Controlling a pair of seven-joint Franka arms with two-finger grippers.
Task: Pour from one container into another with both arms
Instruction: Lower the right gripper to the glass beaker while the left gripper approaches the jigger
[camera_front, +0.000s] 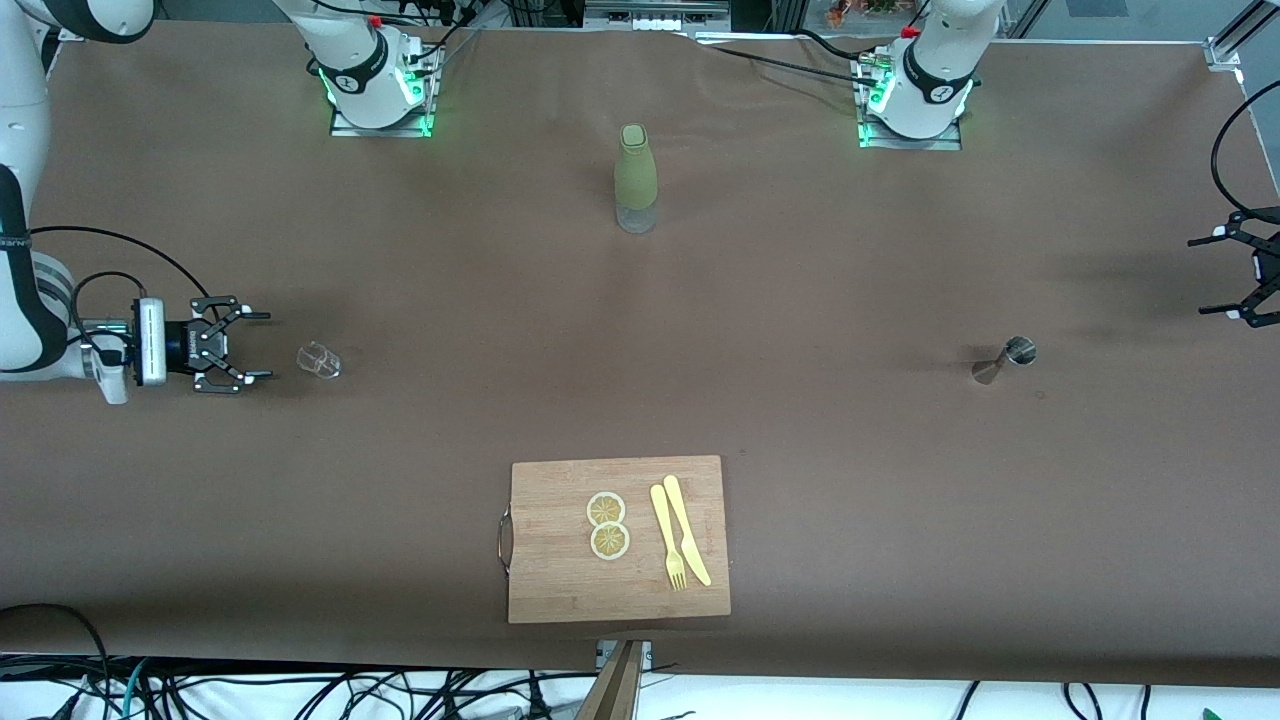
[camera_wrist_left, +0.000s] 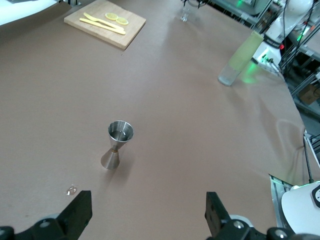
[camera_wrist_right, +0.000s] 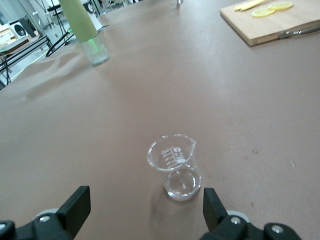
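We are at the very start of the pour: both containers stand on the brown table (camera_front: 400, 480), and neither is held. Our right gripper (camera_front: 245, 350) sits low near the right arm's end of the table, its fingers spread wide and aimed at the small clear beaker (camera_front: 319, 360), which stands upright just beside the fingertips without touching them. Our left gripper (camera_front: 1228, 275) waits at the left arm's end, jaws also wide apart and holding nothing, with the steel measuring cup (camera_front: 1004, 359) upright on the table, some way off toward the middle. A green bottle (camera_front: 635, 178) stands between the two bases, and a cutting board (camera_front: 618, 538) with lemon slices (camera_front: 607, 525), a fork (camera_front: 667, 537) and a knife (camera_front: 687, 529) lies nearest the front camera. Next, we judge, each gripper must move in until its fingers straddle its container, then close gently, since the beaker looks light and easy to tip.
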